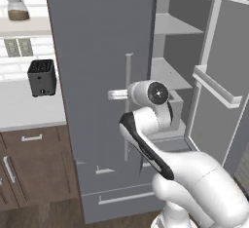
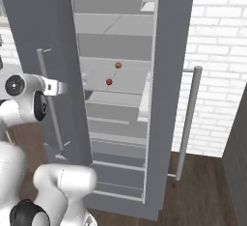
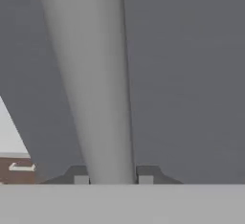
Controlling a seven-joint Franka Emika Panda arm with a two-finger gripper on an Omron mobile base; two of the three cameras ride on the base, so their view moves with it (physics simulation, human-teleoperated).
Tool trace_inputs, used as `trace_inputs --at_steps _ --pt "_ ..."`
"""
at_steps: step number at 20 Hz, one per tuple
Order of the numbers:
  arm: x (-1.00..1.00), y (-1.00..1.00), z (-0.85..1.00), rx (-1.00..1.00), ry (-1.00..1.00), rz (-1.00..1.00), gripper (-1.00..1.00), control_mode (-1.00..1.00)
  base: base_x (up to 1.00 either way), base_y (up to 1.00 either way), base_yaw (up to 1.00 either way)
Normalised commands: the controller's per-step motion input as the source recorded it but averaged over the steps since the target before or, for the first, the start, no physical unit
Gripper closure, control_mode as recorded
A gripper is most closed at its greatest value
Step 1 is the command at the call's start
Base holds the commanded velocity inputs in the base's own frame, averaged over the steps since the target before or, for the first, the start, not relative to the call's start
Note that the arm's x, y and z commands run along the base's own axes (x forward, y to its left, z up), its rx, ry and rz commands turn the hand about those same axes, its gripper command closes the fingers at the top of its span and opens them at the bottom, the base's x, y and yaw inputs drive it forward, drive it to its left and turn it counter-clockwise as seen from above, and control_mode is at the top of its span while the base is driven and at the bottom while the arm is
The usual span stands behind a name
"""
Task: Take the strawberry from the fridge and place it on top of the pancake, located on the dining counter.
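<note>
Close against the hand camera stands the handle (image 3: 95, 84), a pale grey bar running up between the two fingertips (image 3: 81, 174). One tip sits on each side of the bar at its foot, so the gripper (image 3: 113, 175) is spread around the handle; whether the tips touch it I cannot tell. Behind the bar is the flat grey door (image 3: 191, 74), and at the lower left corner a sliver of brown drawer front with a white pull.

From the left base camera, the arm (image 1: 160, 124) reaches to that same bar on the left door of the fridge (image 1: 97, 51). This door looks nearly shut. The right door (image 1: 228, 76) is swung wide, baring pale shelves. To the left sits a white worktop (image 1: 24, 110) with a dark toaster (image 1: 42, 77) on it, brown drawers below, and a jar (image 1: 18, 9) on a shelf above.

Seen from the right base camera, the fridge's inside shows between the two doors. On a middle shelf (image 2: 128, 80) lies the strawberry (image 2: 109, 81), a tiny round red dot, too small to show any detail. Up and to its right, farther back on the same shelf, is a small brownish ball (image 2: 118, 65), apart from the berry. The gripper's wrist (image 2: 50, 86) shows at the left door's bar, well apart from the strawberry. White brick wall lies to the right.
</note>
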Motion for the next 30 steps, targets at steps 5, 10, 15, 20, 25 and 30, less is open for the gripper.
trace_inputs --at_steps 5,10,15,20,25,30 --pt "-0.92 0.83 0.0 0.0 0.0 0.0 1.0 -1.0 0.0 0.0 0.0" --pt "-0.79 0.85 0.0 0.0 0.07 0.0 -1.0 -1.0 0.0 0.0 0.0" --pt "-0.99 -0.13 0.26 0.11 0.13 -0.06 -1.0 -1.0 0.0 0.0 0.0" --pt "-0.97 -0.62 0.59 0.25 0.19 -0.06 -1.0 -1.0 0.0 0.0 0.0" --pt "-0.34 -0.78 0.44 0.23 0.22 0.0 -1.0 -1.0 0.0 0.0 0.0" --pt "0.15 -0.61 0.04 0.22 0.23 0.02 -1.0 -1.0 0.0 0.0 0.0"
